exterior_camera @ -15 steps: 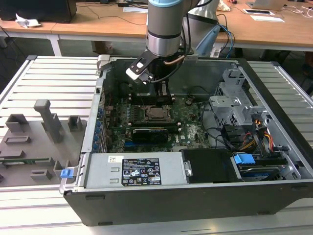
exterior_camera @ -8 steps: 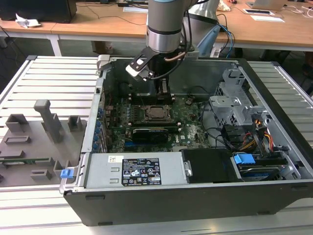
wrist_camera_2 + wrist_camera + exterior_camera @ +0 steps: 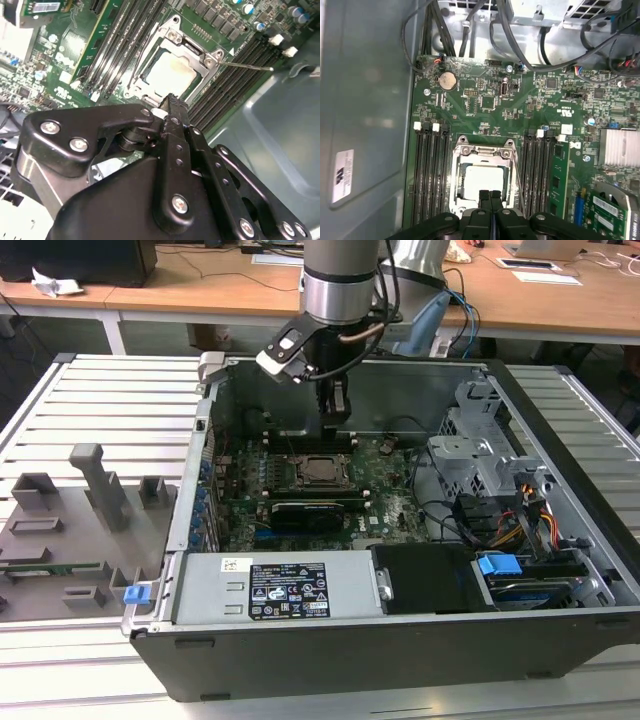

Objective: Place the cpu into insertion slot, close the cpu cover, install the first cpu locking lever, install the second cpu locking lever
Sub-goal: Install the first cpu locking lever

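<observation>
Already the cpu [image 3: 481, 182] lies under the apparently closed cpu cover [image 3: 482, 149]. The gripper [image 3: 490, 194], fingers pressed together and empty, hovers at the cover's edge.

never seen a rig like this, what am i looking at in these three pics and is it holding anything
A robot arm with a gripper reaches into an open computer case on a slatted table. The exterior view comes from a camera off the arm; both wrist views come from cameras on the arm, looking past the gripper at the green board. The gripper is shut and holds nothing. Just beyond its tips the cpu sits in the board, with the cover lying flat around it.
</observation>
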Robot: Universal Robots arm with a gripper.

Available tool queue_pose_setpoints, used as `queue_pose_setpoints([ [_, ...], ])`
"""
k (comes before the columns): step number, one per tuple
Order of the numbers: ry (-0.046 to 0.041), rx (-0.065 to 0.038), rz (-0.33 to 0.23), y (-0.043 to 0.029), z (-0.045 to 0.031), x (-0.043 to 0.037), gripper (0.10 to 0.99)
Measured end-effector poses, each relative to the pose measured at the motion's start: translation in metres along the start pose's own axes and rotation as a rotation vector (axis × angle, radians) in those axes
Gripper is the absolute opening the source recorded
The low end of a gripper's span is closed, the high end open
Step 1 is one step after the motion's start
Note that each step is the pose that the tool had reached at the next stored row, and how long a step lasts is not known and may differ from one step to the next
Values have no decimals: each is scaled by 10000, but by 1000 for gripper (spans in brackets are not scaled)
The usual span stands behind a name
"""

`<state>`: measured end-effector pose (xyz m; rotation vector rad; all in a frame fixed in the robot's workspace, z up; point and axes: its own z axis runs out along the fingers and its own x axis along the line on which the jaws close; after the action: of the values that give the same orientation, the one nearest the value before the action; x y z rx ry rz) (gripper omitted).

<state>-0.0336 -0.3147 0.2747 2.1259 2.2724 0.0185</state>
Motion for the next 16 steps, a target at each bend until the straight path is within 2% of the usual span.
queue_pose_setpoints([
  [3, -22, -2, -449, 0, 0, 0, 106],
  [5, -38, -3, -1115, 0, 2, 0, 106],
  [8, -40, -8, -1503, 0, 3, 0, 106],
  [16, -32, -13, -1878, 2, 2, 0, 106],
])
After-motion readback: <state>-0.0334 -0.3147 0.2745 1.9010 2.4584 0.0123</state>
